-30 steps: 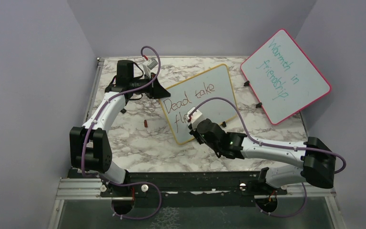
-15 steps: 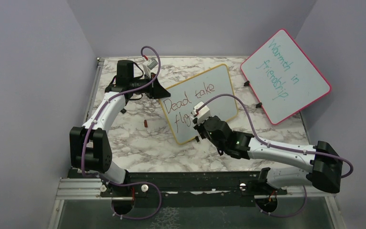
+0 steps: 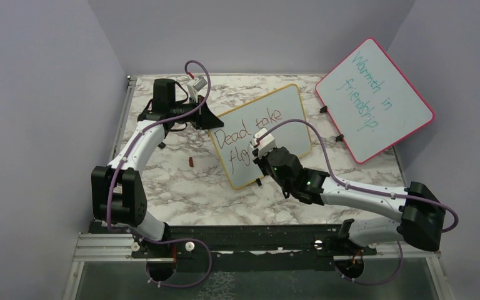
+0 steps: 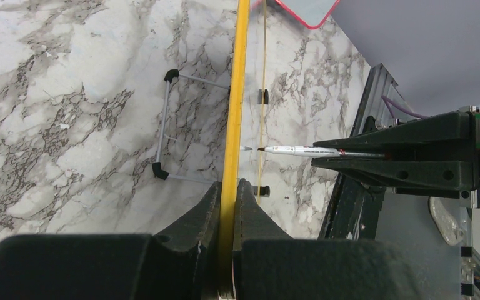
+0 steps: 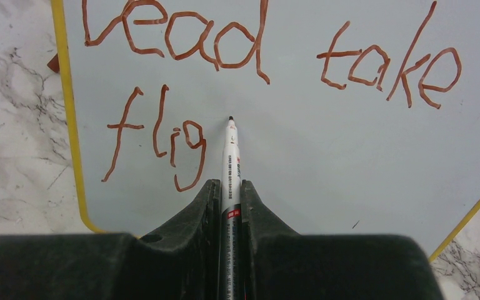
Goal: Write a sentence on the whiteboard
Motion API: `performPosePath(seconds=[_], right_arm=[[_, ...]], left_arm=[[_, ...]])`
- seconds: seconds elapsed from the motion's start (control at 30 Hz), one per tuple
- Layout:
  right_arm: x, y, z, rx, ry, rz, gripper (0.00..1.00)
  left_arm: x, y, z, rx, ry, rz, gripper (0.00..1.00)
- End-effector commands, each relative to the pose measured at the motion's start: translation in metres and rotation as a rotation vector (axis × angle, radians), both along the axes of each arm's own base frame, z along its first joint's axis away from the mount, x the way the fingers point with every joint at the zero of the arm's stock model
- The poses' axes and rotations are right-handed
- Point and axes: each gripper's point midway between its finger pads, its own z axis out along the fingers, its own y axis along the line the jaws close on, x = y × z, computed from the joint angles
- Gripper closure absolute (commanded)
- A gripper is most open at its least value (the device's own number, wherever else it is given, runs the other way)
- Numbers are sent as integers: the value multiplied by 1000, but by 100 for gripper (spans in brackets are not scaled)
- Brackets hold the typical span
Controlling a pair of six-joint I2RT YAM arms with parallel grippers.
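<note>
Whiteboard (image 3: 275, 119) stands mid-table, left gripper (image 4: 228, 206) clamped on its yellow edge. Right gripper (image 5: 230, 197) clenches marker (image 5: 231, 162), tip apparently touching beside "flig" (image 5: 156, 134). Pink-framed board (image 3: 375, 100) at two o'clock; red cap (image 3: 192, 162) at nine.

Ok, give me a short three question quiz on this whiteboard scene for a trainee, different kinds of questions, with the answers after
1. True or false: the right gripper is shut on a marker.
2. Which letters make up the second line on the yellow-framed whiteboard? A) fl B) flig C) flight
3. Fill in: the left gripper is clamped on the whiteboard's ____.

Key: 1 true; 2 B; 3 yellow frame edge.
</note>
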Motion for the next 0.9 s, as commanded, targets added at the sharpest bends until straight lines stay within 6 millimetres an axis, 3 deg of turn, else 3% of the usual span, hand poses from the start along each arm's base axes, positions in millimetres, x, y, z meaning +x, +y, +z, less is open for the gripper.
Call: performPosePath(seconds=[0.0, 0.4, 0.87], right_arm=[[8, 15, 24, 64, -44, 22, 100], [13, 21, 30, 79, -58, 28, 99], [6, 10, 7, 24, 16, 20, 99]], left_arm=[[27, 30, -52, 188, 32, 163, 100], [27, 31, -53, 189, 33, 164, 100], [27, 31, -52, 187, 31, 164, 100]])
